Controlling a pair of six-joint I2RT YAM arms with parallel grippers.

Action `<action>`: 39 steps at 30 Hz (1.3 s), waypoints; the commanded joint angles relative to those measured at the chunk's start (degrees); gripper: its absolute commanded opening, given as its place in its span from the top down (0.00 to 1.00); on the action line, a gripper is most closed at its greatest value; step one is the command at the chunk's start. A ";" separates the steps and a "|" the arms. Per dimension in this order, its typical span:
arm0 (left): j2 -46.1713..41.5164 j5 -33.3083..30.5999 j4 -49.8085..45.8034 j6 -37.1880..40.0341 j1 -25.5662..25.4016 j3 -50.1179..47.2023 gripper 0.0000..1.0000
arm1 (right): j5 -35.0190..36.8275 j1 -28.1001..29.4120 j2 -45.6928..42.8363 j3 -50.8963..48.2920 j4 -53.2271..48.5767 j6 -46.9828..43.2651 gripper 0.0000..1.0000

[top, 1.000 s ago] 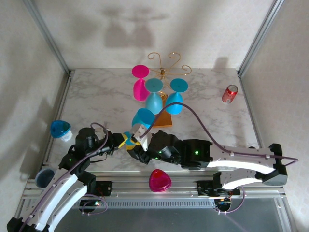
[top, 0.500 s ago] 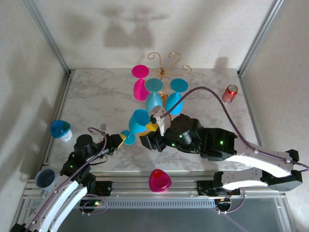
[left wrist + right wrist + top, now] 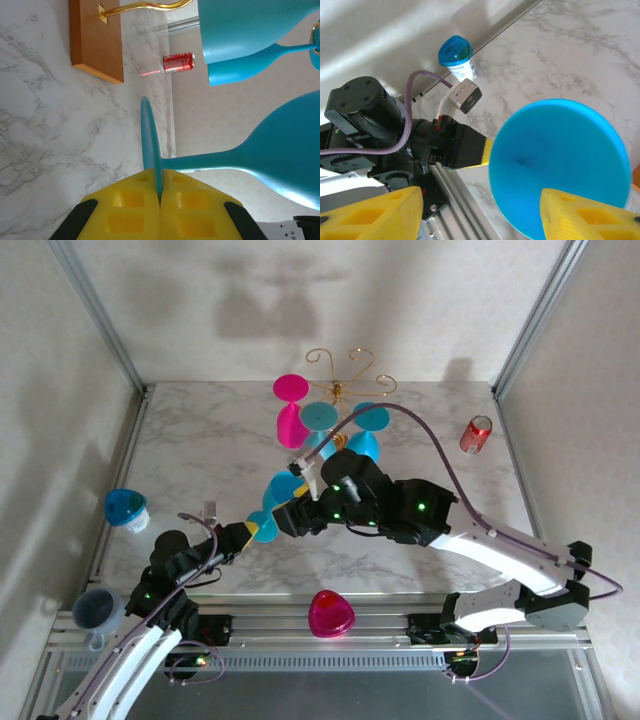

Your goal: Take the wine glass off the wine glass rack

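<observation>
While clamped — wine glass [image 3: 280, 145] tilts sideways.

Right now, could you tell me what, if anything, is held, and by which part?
The left tool grips the blue wine glass by its foot's edge.

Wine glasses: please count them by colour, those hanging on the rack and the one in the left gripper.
Blue wine glasses on the rack: 2
Blue wine glass in the left gripper: 1
Pink wine glass on the rack: 1
Total: 4
</observation>
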 commanded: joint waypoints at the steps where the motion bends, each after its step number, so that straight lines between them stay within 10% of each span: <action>1: -0.93 -0.44 1.62 0.29 0.57 -0.08 1.00 | -2.28 -0.26 2.54 3.56 -1.50 -1.95 0.35; 9: -0.42 -0.53 1.26 0.86 0.56 0.39 1.00 | -3.70 -1.93 6.31 5.08 -1.40 -2.21 0.34; 22: 0.77 -0.77 0.86 1.50 0.57 1.75 1.00 | -5.00 -2.06 9.62 5.42 -2.30 -2.95 0.63; 31: 2.84 -1.37 0.19 2.18 0.59 3.24 1.00 | -5.13 -2.06 9.26 4.37 -2.27 -2.68 1.00; 39: 5.10 -2.07 -2.34 2.79 0.57 5.53 0.92 | -4.33 -2.02 7.69 1.48 -0.58 -1.93 1.00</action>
